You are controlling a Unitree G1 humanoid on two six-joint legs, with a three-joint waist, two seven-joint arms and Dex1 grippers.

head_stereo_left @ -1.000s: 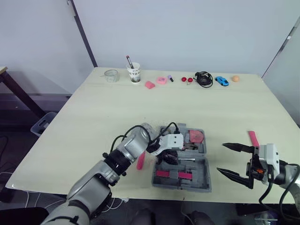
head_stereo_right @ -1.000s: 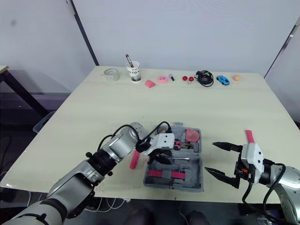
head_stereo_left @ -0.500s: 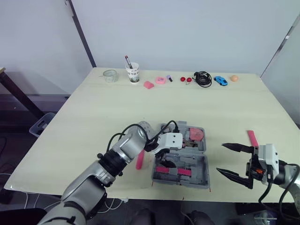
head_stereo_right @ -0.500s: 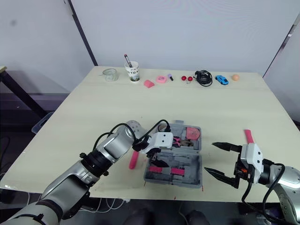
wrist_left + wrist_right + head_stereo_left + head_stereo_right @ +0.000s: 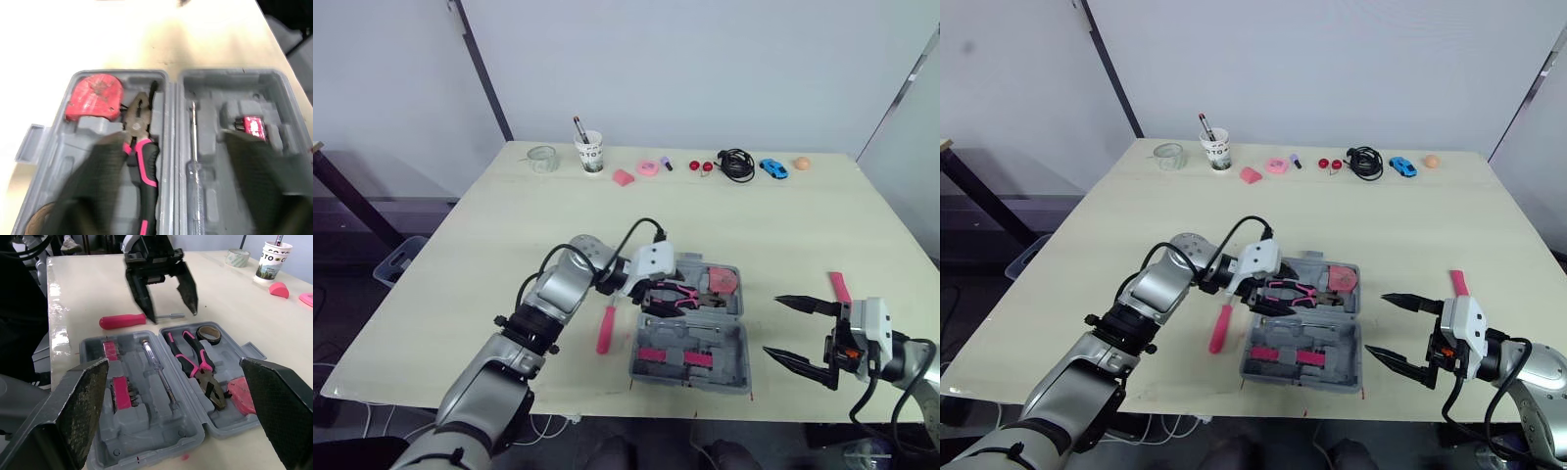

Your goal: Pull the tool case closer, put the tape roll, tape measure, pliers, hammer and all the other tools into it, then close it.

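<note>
Here, in the head view, the left hand (image 5: pixel 656 294) hovers, fingers apart, over the far half of the open tool case (image 5: pixel 691 343), just above the pliers (image 5: pixel 683 292). The pink screwdriver (image 5: pixel 605 331) rests on the table (image 5: pixel 754 215) just left of case and hand. The right hand (image 5: pixel 800 331), fingers spread, hangs right of the case. The left wrist view shows the red tape measure (image 5: pixel 95 98) seated beside the pliers. Judging from the right wrist view, the pink screwdriver is best pinched mid-handle, then lifted clear of the case wall.
</note>
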